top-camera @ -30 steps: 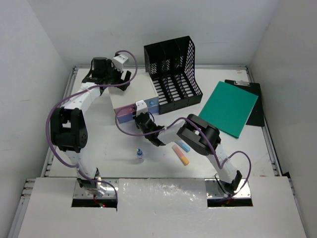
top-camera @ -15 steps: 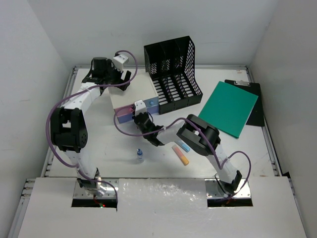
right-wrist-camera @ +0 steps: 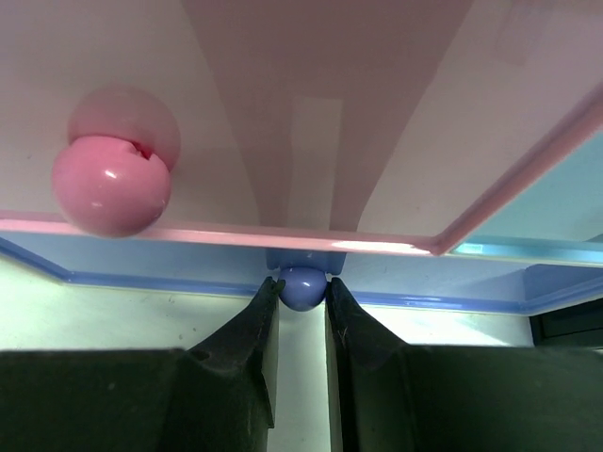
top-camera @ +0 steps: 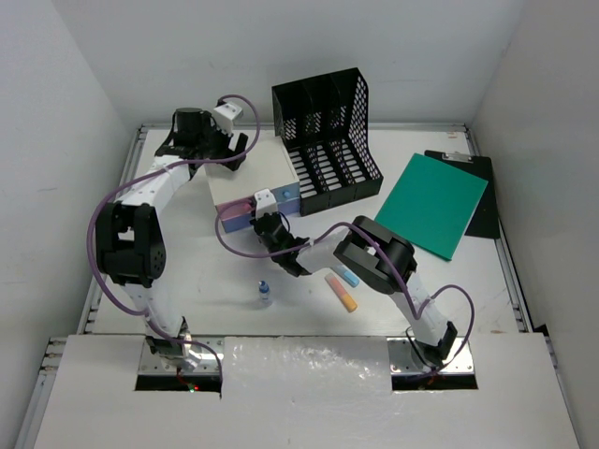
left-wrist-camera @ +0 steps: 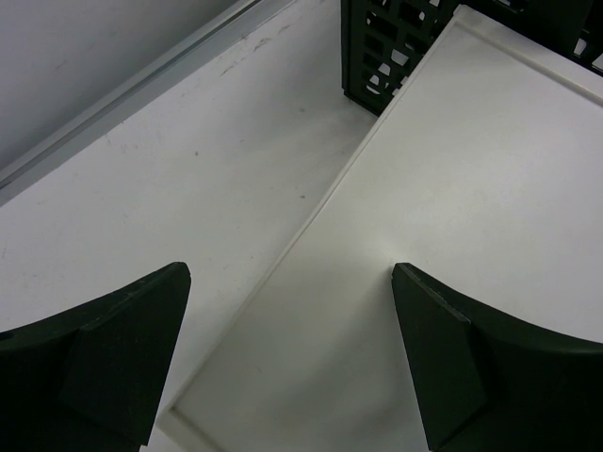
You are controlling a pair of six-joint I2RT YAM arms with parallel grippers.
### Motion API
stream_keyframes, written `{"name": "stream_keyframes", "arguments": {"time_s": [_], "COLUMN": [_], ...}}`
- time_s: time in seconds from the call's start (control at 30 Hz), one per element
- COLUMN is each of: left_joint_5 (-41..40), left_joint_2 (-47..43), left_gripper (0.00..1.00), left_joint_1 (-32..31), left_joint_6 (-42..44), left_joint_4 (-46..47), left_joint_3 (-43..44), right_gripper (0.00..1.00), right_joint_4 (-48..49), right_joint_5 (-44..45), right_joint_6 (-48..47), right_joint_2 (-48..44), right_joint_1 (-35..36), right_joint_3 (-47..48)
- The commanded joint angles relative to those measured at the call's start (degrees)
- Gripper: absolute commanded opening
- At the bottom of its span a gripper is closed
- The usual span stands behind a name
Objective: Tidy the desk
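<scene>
**Desk** (top-camera: 187,271): large white tabletop with pale edge rails, filling the overhead view and carrying every item below.

**Containers**
- Drawer box (top-camera: 251,180), white top, at 11 o'clock from desk centre. Pink drawer front (top-camera: 236,211) and blue drawer front (top-camera: 285,195) on its near face. Drawer contents hidden in all views.
- Black mesh file organizer (top-camera: 328,131), at 12 to 1 o'clock, just beside the box's right flank. Slotted floor visible in each compartment.

**Loose items**
- Green folder (top-camera: 432,204) at 3 o'clock, lying partly over a black clipboard (top-camera: 482,210).
- Small bottle (top-camera: 265,295), upright, at 7 o'clock.
- Orange marker (top-camera: 343,293) and blue marker (top-camera: 348,277) at 5 o'clock, side by side.

**Grippers**
- Left gripper (top-camera: 227,152) over the box's far left edge, jaws spread wide with nothing between them.
- Right gripper (top-camera: 263,217) at the box's near face, jaws closed on a blue knob (right-wrist-camera: 302,287).

**Seen in one view only**
- Right wrist: blue knob pinched between both fingers (right-wrist-camera: 250,348), below the pink front. Pink knob (right-wrist-camera: 111,185) at 10 o'clock from it. Neither grip nor knob legible from overhead.
- Left wrist: the box's bare white lid, its edge, and the organizer's corner (left-wrist-camera: 377,47) at 12 o'clock.
</scene>
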Motion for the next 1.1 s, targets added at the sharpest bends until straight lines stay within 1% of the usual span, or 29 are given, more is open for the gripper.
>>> {"name": "stream_keyframes", "arguments": {"time_s": [0.0,0.37,0.7,0.8,0.93,0.97,1.0,1.03,1.07], "left_joint_5": [-2.4,-2.7,-2.9,-2.9,-2.8,-2.8,-2.9,-2.8,-2.9], "left_joint_2": [3.7,4.1,4.0,3.9,4.0,4.1,4.1,4.1,4.1], "left_gripper": [0.87,0.87,0.87,0.87,0.87,0.87,0.87,0.87,0.87], "left_joint_1": [0.2,0.2,0.2,0.2,0.2,0.2,0.2,0.2,0.2], "left_joint_6": [1.4,1.2,1.4,1.4,1.4,1.4,1.5,1.6,1.6], "left_joint_4": [-5.9,-5.7,-6.0,-6.1,-6.2,-6.2,-6.3,-6.4,-6.4], "left_joint_3": [-1.1,-0.9,-0.9,-0.9,-0.9,-0.9,-0.9,-0.9,-0.9], "right_gripper": [0.0,0.0,0.0,0.0,0.0,0.04,0.14,0.34,0.44], "right_joint_4": [8.8,15.2,18.0,18.7,17.3,16.9,17.0,17.0,16.8], "right_joint_5": [1.8,3.8,5.2,3.0,-1.5,-2.0,-2.4,-3.0,-3.3], "right_joint_6": [-1.0,-2.4,-2.6,-1.6,-2.8,-3.2,-3.7,-4.6,-4.9], "right_joint_2": [-2.4,-6.9,-13.6,-15.5,-16.4,-16.7,-17.1,-17.7,-19.2], "right_joint_1": [0.3,3.6,8.0,8.5,8.8,8.7,8.7,8.7,8.7], "right_joint_3": [-1.6,-10.8,-24.1,-27.1,-27.5,-27.8,-28.1,-28.6,-29.1]}}
